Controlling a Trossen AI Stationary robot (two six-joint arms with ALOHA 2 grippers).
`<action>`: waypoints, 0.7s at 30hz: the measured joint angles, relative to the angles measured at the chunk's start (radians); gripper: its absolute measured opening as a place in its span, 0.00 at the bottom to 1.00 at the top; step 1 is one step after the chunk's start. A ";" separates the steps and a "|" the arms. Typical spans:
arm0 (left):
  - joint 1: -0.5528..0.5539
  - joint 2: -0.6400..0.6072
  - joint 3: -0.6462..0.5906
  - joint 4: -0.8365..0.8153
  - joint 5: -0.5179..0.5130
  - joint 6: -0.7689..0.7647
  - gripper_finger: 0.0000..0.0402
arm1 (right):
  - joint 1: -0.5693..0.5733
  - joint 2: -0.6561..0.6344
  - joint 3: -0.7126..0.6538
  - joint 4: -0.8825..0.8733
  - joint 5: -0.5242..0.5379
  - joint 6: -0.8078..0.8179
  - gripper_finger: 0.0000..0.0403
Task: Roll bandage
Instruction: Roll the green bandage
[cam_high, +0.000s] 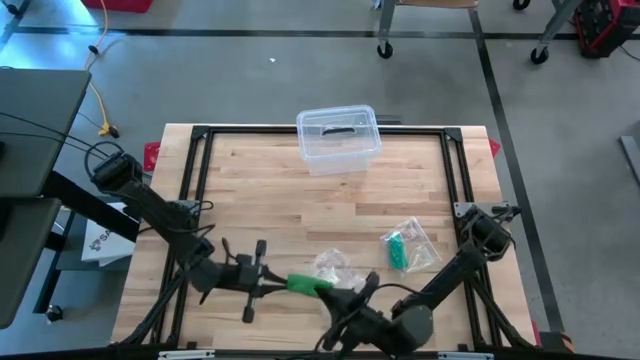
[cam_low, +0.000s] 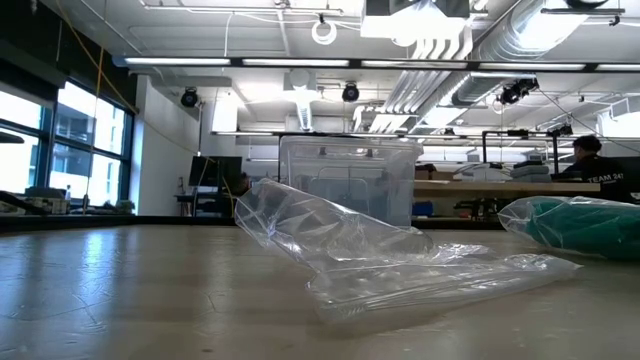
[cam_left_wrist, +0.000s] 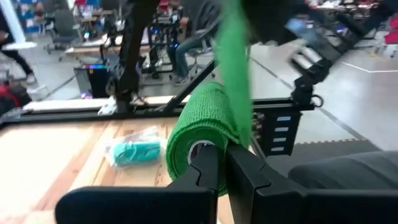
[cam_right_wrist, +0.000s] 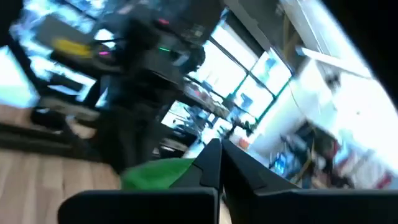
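Crumpled clear plastic bag (cam_low: 380, 262) lies closest to the low camera, flat on the wooden table (cam_high: 260, 190), open-mouthed and see-through, nothing visible inside it. From above, the same bag (cam_high: 333, 266) sits near the front edge, just beside the two grippers.

Second clear bag (cam_high: 408, 246) lies to the right of the first, a little apart from it. It holds a teal bandage roll (cam_high: 397, 250). In the low view the teal shows through the plastic at the right edge (cam_low: 585, 225); the left wrist view catches it lying on the wood (cam_left_wrist: 133, 151).

Clear plastic bin (cam_high: 338, 138) stands at the far edge of the table, lid-less as far as can be told, with one small dark object (cam_high: 338, 130) on its bottom; what the object is cannot be told.

Green bandage roll (cam_left_wrist: 202, 124) is up off the table at the front centre, a loose strip (cam_left_wrist: 235, 62) running away from it. Left gripper (cam_left_wrist: 221, 171) has its fingers pinched tight together against the roll's core end, holding it. From above the green roll (cam_high: 308, 283) spans between the two grippers.

Right gripper (cam_right_wrist: 219, 163) has its fingers closed together, with green bandage (cam_right_wrist: 158, 173) right at their tips; a firm hold on it cannot be confirmed.
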 joint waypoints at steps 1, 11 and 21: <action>-0.013 0.000 0.000 0.010 -0.001 0.013 0.01 | 0.003 0.000 0.000 0.029 0.012 0.005 0.00; -0.078 0.016 -0.001 0.011 0.011 0.013 0.01 | -0.041 -0.001 0.000 0.007 -0.105 0.238 0.00; -0.075 0.026 -0.001 -0.056 0.005 -0.036 0.01 | -0.062 -0.003 0.054 -0.055 -0.060 0.082 0.00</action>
